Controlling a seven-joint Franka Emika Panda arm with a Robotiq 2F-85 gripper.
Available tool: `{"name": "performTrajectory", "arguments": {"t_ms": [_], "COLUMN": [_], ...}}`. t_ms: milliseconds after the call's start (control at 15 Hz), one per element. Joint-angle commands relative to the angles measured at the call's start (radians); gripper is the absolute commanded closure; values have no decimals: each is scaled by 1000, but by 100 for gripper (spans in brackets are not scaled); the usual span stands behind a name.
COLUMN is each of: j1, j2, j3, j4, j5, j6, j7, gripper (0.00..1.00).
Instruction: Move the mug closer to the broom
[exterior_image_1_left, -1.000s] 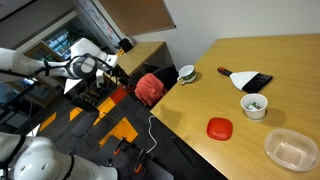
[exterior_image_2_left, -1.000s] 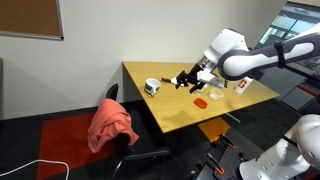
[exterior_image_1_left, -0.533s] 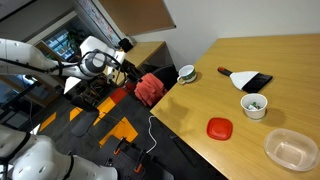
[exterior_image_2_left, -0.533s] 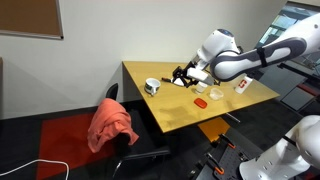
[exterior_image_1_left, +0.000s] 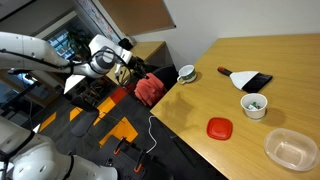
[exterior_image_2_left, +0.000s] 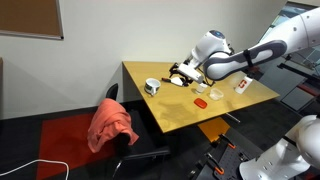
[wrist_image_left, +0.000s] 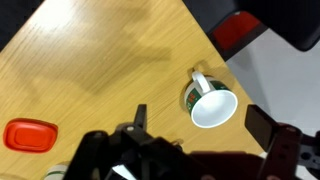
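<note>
The mug (exterior_image_1_left: 186, 73) is a small white cup near the table's corner edge; it also shows in an exterior view (exterior_image_2_left: 152, 87). In the wrist view the mug (wrist_image_left: 212, 104) stands upright below me, handle toward the top, with a green and red band on its outside. My gripper (wrist_image_left: 200, 124) is open and empty, hovering high above the table, off to one side of the mug. It also shows in both exterior views (exterior_image_1_left: 129, 64) (exterior_image_2_left: 177, 74). The broom (exterior_image_1_left: 247, 79) lies flat farther along the table, black bristles on the right.
A white cup with speckled contents (exterior_image_1_left: 254, 105), a red square lid (exterior_image_1_left: 220, 128) (wrist_image_left: 30, 134) and a clear pinkish bowl (exterior_image_1_left: 291, 148) sit on the wooden table (exterior_image_1_left: 200, 105). A chair with a red cloth (exterior_image_1_left: 150, 88) (exterior_image_2_left: 110, 123) stands by the table edge near the mug.
My arm has swung toward the mug's corner of the table, and the gripper has come closer to the mug. The mug and the other objects have not moved.
</note>
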Motion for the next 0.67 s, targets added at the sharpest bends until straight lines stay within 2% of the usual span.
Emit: {"name": "performTrajectory", "arguments": {"t_ms": [0, 67, 133, 400, 600], "j1": [88, 70, 135, 187, 209], "j2": [220, 278, 328, 524, 627], "j3": [-114, -97, -161, -210, -247], "j4": [233, 295, 347, 552, 672], "j5": [-121, -136, -102, 16, 82], "j6": [-24, -43, -51, -89, -119], "j7": [254, 301, 306, 289, 282], "gripper": [0, 0, 0, 0, 0]}}
